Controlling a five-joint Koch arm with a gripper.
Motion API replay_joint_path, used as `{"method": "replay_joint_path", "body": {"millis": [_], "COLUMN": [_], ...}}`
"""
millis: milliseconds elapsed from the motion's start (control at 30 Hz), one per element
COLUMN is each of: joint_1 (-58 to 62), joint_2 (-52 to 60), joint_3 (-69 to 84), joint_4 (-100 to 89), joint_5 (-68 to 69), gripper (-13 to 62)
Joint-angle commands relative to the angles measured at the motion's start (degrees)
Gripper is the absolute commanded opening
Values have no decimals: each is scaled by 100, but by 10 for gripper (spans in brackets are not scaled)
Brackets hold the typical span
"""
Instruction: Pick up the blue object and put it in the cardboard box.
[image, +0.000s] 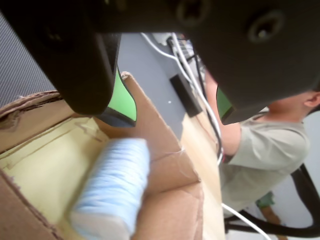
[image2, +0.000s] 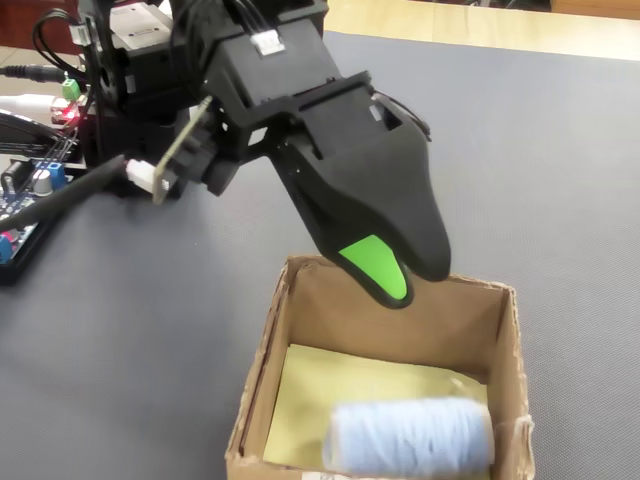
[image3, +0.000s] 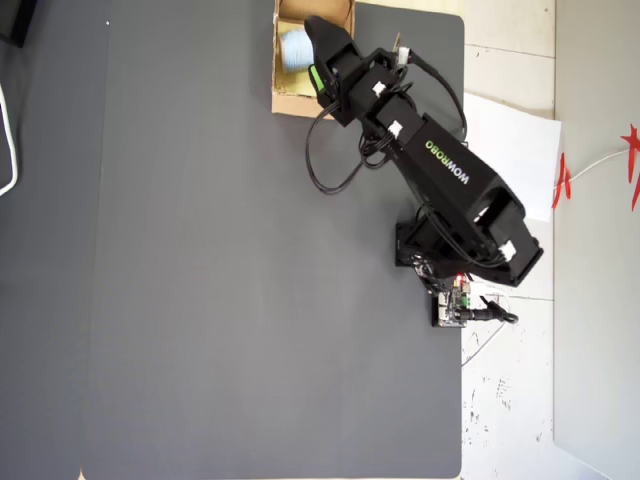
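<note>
The blue object (image: 112, 187), a pale blue soft roll, lies inside the cardboard box (image: 165, 165) on its yellowish floor and looks blurred in the wrist view. In the fixed view the blue object (image2: 410, 437) sits against the near wall of the cardboard box (image2: 505, 340). My gripper (image: 175, 117) hangs above the box's far edge, open, with its green pads wide apart and nothing between them. The fixed view shows the gripper (image2: 400, 280) over the box's back wall. From overhead, the gripper (image3: 318, 60) partly covers the box (image3: 290, 100) and the blue object (image3: 293, 48).
A person (image: 265, 145) sits beyond the table edge, and white cables (image: 200, 95) run along it. An electronics board (image2: 30, 190) lies left of the arm's base. A white paper sheet (image3: 515, 140) lies off the grey mat (image3: 200, 300).
</note>
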Motion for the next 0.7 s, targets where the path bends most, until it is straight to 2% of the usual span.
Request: {"method": "replay_joint_path", "body": {"millis": [0,400,667], "joint_1": [-26,-1608,-2918], "joint_2": [299,1292,1819], "joint_3": [-352,1380,2505], "joint_4": [-343,-2206,-2698], "joint_5": [132,1125,1037], "gripper": [318,338,340]}}
